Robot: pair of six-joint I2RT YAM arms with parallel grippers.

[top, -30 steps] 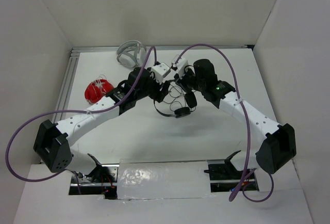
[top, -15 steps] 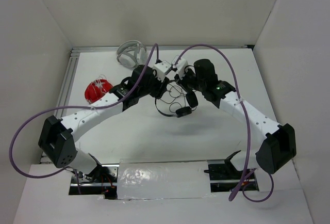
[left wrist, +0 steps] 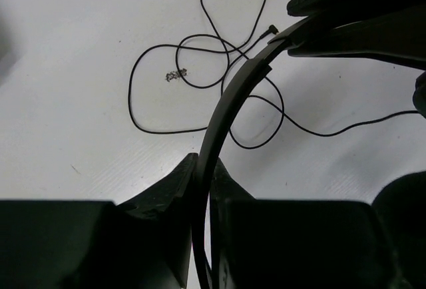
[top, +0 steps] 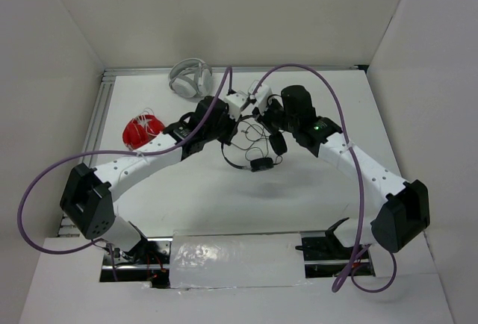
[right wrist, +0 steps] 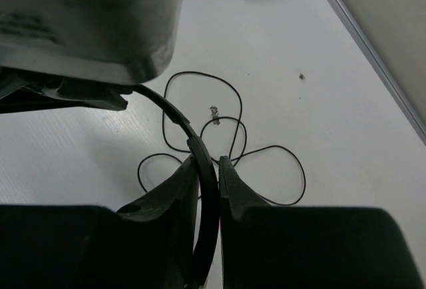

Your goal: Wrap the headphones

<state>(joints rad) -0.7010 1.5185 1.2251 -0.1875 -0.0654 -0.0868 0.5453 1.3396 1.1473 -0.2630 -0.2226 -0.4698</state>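
The black headphones (top: 258,161) hang between both grippers above the table's middle, earcups low and to the right. My left gripper (left wrist: 205,162) is shut on the thin headband (left wrist: 229,102), which runs up from between its fingers towards the right arm. My right gripper (right wrist: 208,159) is shut on another part of the headband (right wrist: 170,112). In the top view the left gripper (top: 239,121) and right gripper (top: 261,119) sit close together. The thin black cord (right wrist: 200,72) lies on the white table in loose overlapping loops under the headband.
Bulkier white-grey headphones (top: 190,78) lie at the back left. A red bundle (top: 142,130) sits near the left rail. White walls close in the table on three sides. Purple cables arc over both arms.
My left gripper has closed from wide open onto the headband, and the left arm has shifted a little right. The right gripper holds as before.
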